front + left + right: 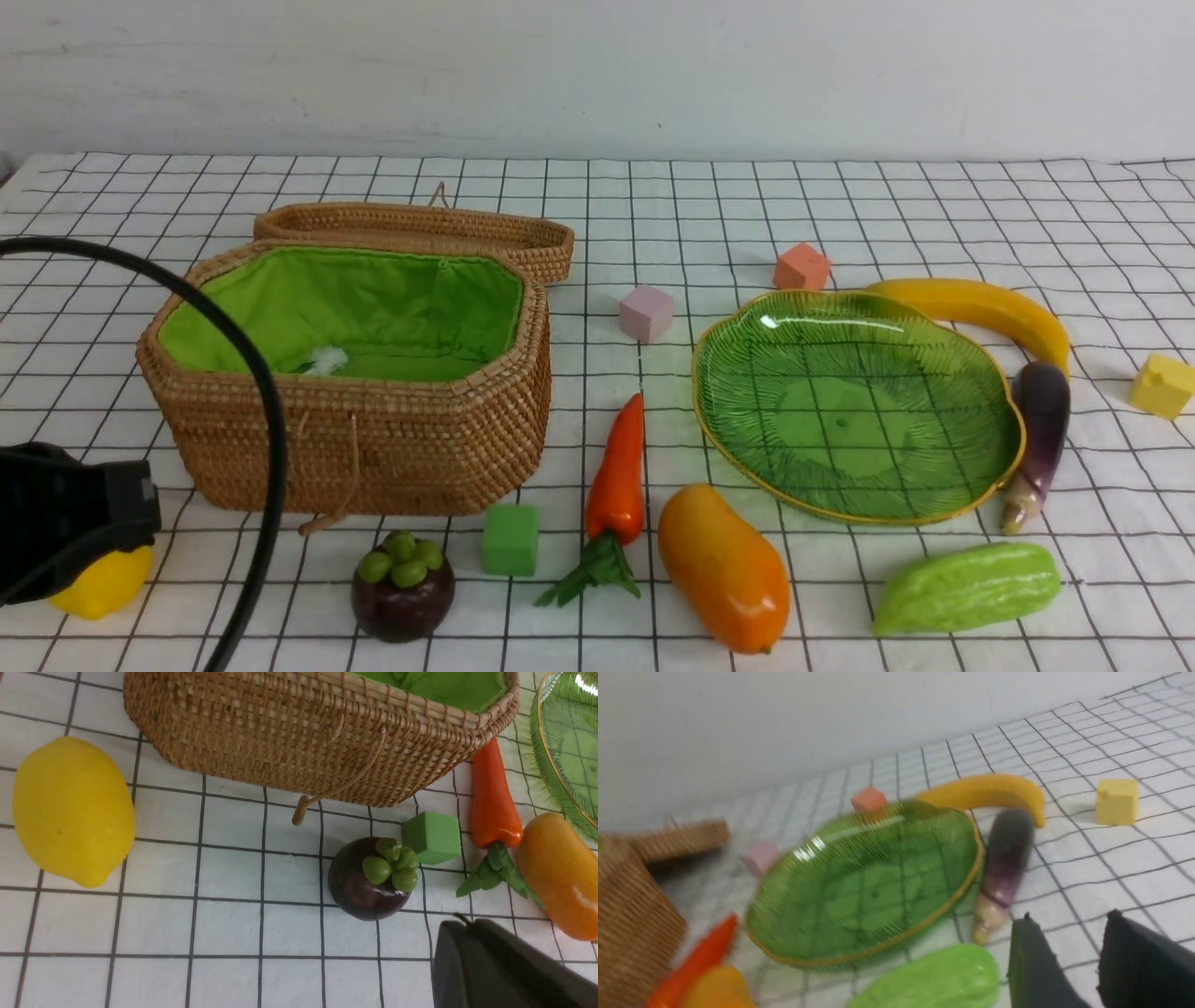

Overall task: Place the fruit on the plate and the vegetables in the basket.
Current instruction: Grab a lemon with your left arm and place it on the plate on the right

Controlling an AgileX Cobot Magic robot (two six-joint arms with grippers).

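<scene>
Front view: a white cloth (840, 215) ruled in black squares runs back to a plain pale wall (597, 65). The open basket (373, 448) stands left and the plate (859, 411) right, with the lemon (103, 588), mangosteen (402, 593), carrot (618, 476), mango (724, 569), gourd (966, 588), eggplant (1038, 420) and banana (980, 308) lying on the cloth around them. The left gripper (472, 933) is pressed together, empty, near the lemon; the right gripper (1069, 914) has its jaws apart on nothing, near the gourd.
</scene>
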